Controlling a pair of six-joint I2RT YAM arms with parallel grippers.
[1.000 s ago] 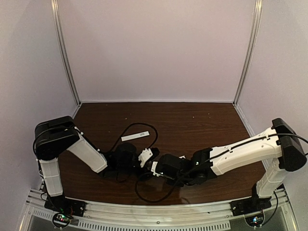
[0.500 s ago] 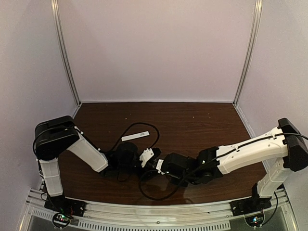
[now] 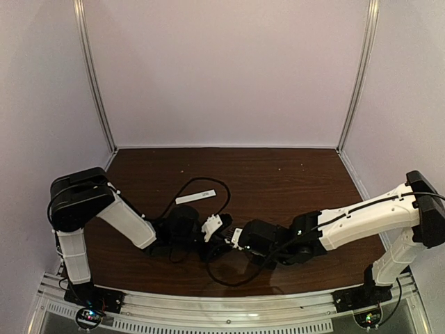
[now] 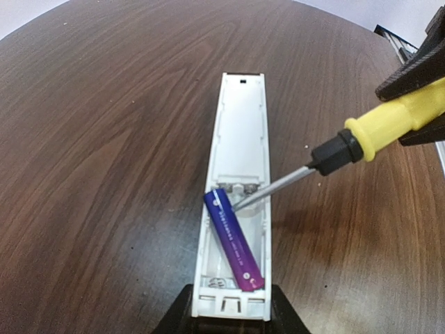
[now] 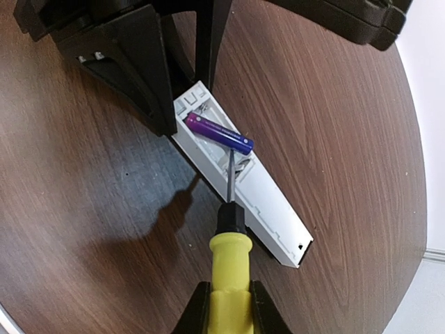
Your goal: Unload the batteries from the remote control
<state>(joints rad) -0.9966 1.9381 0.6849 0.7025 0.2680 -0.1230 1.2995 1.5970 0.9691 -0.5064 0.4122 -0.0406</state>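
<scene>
Remote control (image 4: 240,139) lies low at the near part of the desk (image 4: 104,139), back side up, battery bay open. Left tool (image 4: 233,316) clamps the remote's near end, jaws narrow against its two long sides; the rest of the remote projects free. Whether that free end rests flat on the wood I cannot tell. One battery (image 4: 234,240), purple-blue, sits skewed across the bay. One end is by the clamped end of the remote; the other rides up at the opposite bay wall, beside the spring contacts. Right tool (image 5: 228,309) is closed around the yellow handle of a screwdriver (image 5: 229,257). The shaft crosses one long edge of the remote from the side, tip at the raised end of the battery; touching or just short of it, cannot tell. Room: bare wood runs along both long sides of the remote and past its free end. The side the screwdriver comes in from is taken up by the right arm. Top view: a white cover strip (image 3: 195,197) lies beyond the remote toward the back wall, well apart from it, with a black cable (image 3: 188,181) looping round it. Side walls stand far from the remote.
</scene>
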